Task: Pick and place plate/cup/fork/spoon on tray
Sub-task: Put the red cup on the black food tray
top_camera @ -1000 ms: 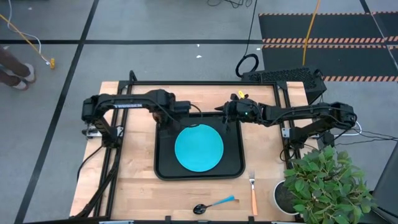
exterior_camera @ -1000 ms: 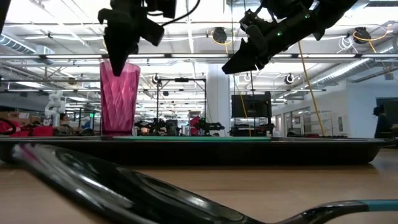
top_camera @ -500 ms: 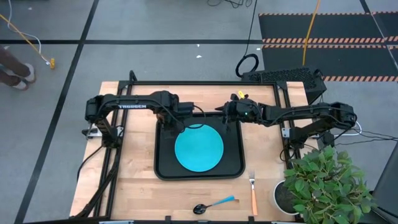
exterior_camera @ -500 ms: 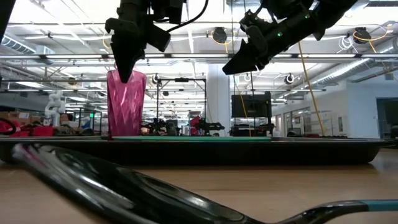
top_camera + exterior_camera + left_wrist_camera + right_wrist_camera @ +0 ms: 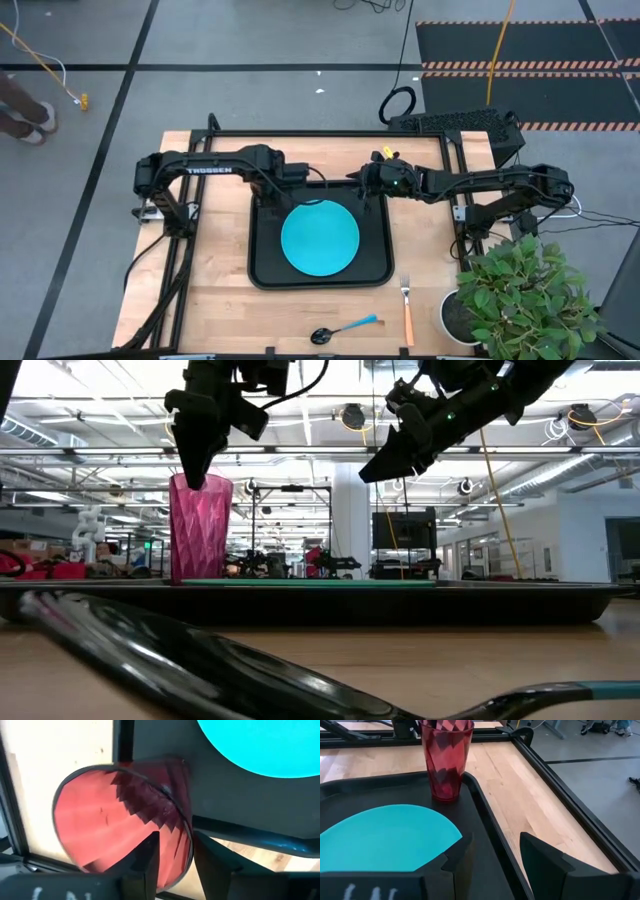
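The dark red cup (image 5: 200, 525) stands upright on its base in the far left corner of the black tray (image 5: 265, 272), beside the cyan plate (image 5: 320, 238), which lies flat on the tray. My left gripper (image 5: 176, 836) points down over the cup, open, with one finger inside the cup and one outside its wall. My right gripper (image 5: 358, 180) hovers open above the tray's far right corner, nothing between its fingers. The orange-handled fork (image 5: 408, 312) and the blue-handled spoon (image 5: 345, 328) lie on the table near its front edge. My left gripper straddles the cup's rim (image 5: 189, 851) from above. A gap shows between the inner finger (image 5: 150, 857) and the wall. Whether the outer finger (image 5: 210, 862) touches the rim, I cannot tell.
A potted plant (image 5: 520, 300) stands at the table's near right corner, close to the fork. A black frame rail (image 5: 555, 795) runs along the table's edges. Bare wood lies left and right of the tray.
The cup has sunk a little under my left gripper and now stands with its base on the tray, slightly nearer the plate than before. My right gripper has kept still.
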